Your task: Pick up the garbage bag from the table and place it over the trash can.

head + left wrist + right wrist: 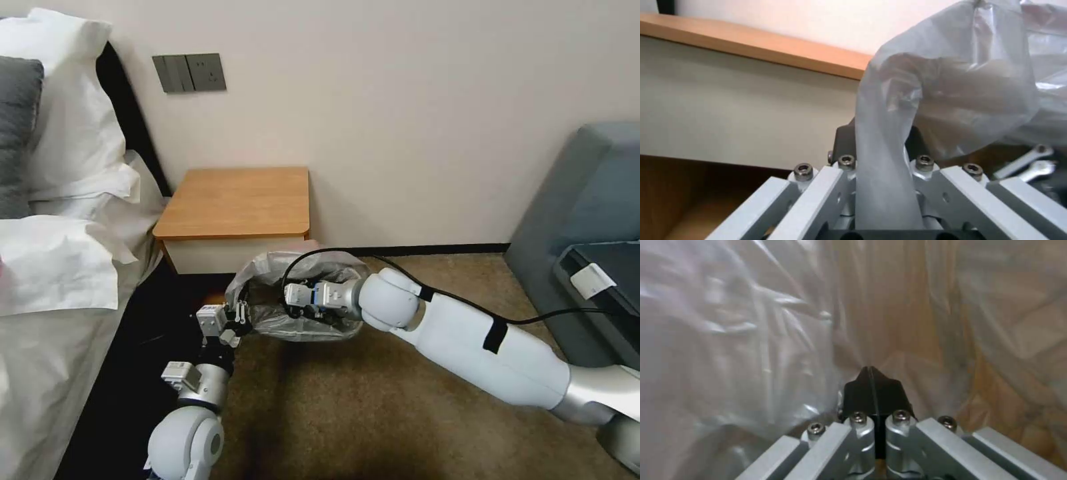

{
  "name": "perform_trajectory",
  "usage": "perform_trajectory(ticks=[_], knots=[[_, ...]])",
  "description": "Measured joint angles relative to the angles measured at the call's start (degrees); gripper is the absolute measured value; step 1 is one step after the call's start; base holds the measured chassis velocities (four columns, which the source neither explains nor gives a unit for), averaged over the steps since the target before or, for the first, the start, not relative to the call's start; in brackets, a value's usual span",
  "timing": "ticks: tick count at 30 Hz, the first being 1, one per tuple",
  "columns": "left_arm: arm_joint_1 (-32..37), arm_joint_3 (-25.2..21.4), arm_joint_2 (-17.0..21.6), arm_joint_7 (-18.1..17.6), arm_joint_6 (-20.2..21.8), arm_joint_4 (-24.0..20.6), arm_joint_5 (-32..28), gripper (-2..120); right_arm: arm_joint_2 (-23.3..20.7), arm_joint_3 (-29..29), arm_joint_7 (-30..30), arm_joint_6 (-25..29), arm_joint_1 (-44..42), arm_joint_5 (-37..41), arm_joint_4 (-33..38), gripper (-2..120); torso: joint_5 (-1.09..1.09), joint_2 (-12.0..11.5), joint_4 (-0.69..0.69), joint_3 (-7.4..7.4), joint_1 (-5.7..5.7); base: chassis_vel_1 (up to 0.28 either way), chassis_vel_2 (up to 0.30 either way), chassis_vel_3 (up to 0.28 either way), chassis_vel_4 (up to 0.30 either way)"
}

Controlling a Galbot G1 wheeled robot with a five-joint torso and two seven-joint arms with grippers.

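Observation:
The garbage bag is a crinkled grey film held open above the floor, just in front of the table. My left gripper is at the bag's near left edge. In the left wrist view a strip of the garbage bag runs between the fingers, so my left gripper is shut on it. My right gripper reaches into the bag from the right. Its black fingertips press together where the folds of the garbage bag converge. The trash can is hidden under the film.
A bed with white sheets runs along the left, close to my left arm. A grey sofa stands at the right. Brown carpet lies open in front. A black cable loops over my right arm.

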Motion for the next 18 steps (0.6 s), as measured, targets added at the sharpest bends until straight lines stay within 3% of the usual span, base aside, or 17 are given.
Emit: perform_trajectory(ticks=[18], knots=[[0.3,0.3,0.0,0.3,0.6,-0.7,-0.8,8,2.6,-0.5,0.1,0.9,0.7,-2.6,-5.8,0,0.00,0.0,0.00,0.00,0.00,0.000,0.000,0.000,0.000]])
